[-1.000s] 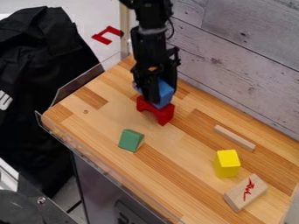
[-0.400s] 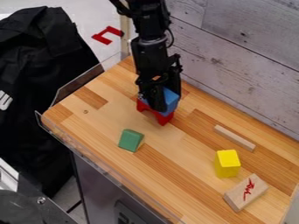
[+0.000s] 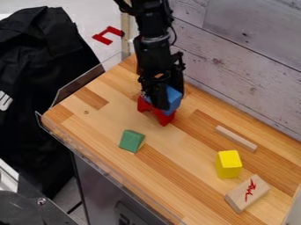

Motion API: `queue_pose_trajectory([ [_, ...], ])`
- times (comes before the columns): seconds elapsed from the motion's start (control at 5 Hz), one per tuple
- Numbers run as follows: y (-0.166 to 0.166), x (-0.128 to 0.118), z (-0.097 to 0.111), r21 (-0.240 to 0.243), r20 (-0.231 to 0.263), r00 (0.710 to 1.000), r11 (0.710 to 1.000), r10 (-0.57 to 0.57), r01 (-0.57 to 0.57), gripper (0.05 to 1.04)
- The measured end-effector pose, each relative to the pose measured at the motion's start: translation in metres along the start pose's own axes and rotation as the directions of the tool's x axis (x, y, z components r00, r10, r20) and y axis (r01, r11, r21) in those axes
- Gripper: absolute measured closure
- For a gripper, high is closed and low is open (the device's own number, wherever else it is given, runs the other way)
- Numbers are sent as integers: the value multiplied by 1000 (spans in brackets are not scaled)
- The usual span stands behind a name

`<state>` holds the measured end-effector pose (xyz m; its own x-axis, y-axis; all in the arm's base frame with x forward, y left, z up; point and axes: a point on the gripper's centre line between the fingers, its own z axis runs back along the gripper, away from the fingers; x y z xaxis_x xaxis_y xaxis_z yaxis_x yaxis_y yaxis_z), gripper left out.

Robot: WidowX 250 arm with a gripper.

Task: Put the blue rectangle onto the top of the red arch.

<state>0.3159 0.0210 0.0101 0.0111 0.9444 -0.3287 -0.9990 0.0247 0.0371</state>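
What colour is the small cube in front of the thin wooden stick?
Yellow: the cube shows best in the camera view.

Has brought the claw [image 3: 166,103] and the blue rectangle [image 3: 174,97] lower in the camera view and slightly rightward since the first picture, now hiding more of the red arch's [image 3: 165,118] upper right part behind the blue. Since the second picture, has shifted claw and blue rectangle just a touch farther right and slightly down.
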Motion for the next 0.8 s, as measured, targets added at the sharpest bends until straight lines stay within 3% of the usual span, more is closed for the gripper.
queue_pose_trajectory([
  [0.8,-6,8,-4,17,-11,1000,1000,7,-7,506],
])
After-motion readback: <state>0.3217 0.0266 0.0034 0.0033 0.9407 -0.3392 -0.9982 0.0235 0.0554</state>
